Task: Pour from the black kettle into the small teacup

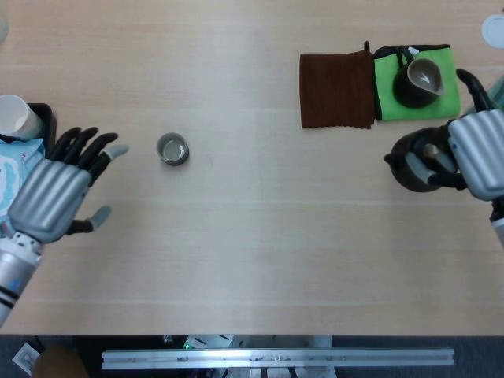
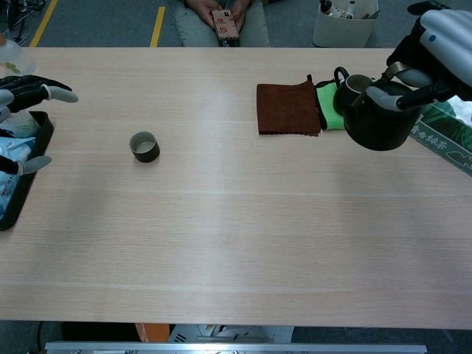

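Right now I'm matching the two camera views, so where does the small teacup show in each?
Head view: the small teacup stands left of centre on the table, just right of the open left robot hand.
Chest view: the small teacup is left of centre, on bare table.
Shared landmark: the brown cloth, far to its right in both.

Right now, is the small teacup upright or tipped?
Upright. The small dark round teacup stands on the light wooden table with its round mouth facing up in the head view; the chest view shows it on its base.
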`<action>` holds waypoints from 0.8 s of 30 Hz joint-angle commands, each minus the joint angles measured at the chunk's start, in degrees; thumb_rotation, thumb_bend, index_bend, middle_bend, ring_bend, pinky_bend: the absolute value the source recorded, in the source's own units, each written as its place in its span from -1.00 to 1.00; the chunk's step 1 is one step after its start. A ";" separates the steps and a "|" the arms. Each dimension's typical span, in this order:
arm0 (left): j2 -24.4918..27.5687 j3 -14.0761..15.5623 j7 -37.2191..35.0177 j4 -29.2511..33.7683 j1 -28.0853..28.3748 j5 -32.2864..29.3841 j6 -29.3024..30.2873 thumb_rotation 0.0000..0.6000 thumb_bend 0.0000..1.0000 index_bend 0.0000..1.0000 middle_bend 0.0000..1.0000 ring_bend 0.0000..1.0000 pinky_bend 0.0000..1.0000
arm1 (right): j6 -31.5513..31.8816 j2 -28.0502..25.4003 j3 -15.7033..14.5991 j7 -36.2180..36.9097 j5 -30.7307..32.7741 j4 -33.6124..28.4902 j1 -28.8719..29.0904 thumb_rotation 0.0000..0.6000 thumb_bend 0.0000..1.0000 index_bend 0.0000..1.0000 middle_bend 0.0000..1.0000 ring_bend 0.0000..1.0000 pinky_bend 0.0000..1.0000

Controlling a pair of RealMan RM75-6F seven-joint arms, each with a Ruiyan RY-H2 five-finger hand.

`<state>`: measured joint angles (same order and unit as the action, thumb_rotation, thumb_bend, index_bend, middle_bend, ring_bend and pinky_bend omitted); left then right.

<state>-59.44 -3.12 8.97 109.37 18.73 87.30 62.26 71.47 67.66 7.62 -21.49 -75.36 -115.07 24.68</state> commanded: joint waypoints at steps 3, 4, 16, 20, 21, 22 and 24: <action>-3.16 -1.55 1.83 -0.38 3.92 -3.61 -4.26 1.00 -0.41 -0.74 -0.80 -0.94 -0.92 | -0.02 -0.59 1.08 -0.94 1.39 -0.81 0.55 0.74 -0.41 1.00 0.98 0.86 -0.91; -3.72 -1.66 2.10 -0.48 4.49 -4.30 -4.96 1.00 -0.41 -0.74 -0.80 -0.94 -0.92 | -0.04 -0.67 1.24 -1.04 1.62 -0.92 0.64 0.74 -0.42 1.00 0.98 0.86 -0.91; -15.30 -3.38 10.00 -9.12 11.58 -14.84 -10.88 1.00 -0.41 -0.74 -0.80 -0.94 -0.92 | -0.31 -1.19 1.91 -2.32 3.50 -1.77 1.33 0.74 -0.42 1.00 0.98 0.86 -0.91; -18.34 -3.85 14.89 -12.75 13.87 -20.50 -11.96 1.00 -0.41 -0.74 -0.81 -0.94 -0.92 | -0.24 -1.25 1.95 -2.68 3.77 -1.99 1.45 0.74 -0.42 1.00 0.98 0.86 -0.91; -19.21 -3.97 16.09 -13.72 14.53 -22.37 -12.27 1.00 -0.41 -0.74 -0.82 -0.94 -0.92 | -0.27 -1.25 1.97 -2.74 3.85 -2.03 1.51 0.74 -0.42 1.00 0.98 0.86 -0.91; -19.83 -4.05 16.99 -14.46 15.03 -23.80 -12.47 1.00 -0.41 -0.74 -0.82 -0.94 -0.92 | -0.32 -1.26 1.97 -2.83 3.95 -2.02 1.57 0.74 -0.42 1.00 0.98 0.86 -0.91; -21.29 -4.24 19.14 -16.33 16.26 -27.08 -12.79 1.00 -0.41 -0.74 -0.83 -0.94 -0.92 | -0.42 -1.22 2.02 -3.02 4.17 -2.06 1.73 0.74 -0.42 1.00 0.98 0.86 -0.91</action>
<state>-78.43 -6.90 25.15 95.70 33.04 63.93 50.34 71.08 66.42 9.62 -24.47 -71.23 -117.12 26.38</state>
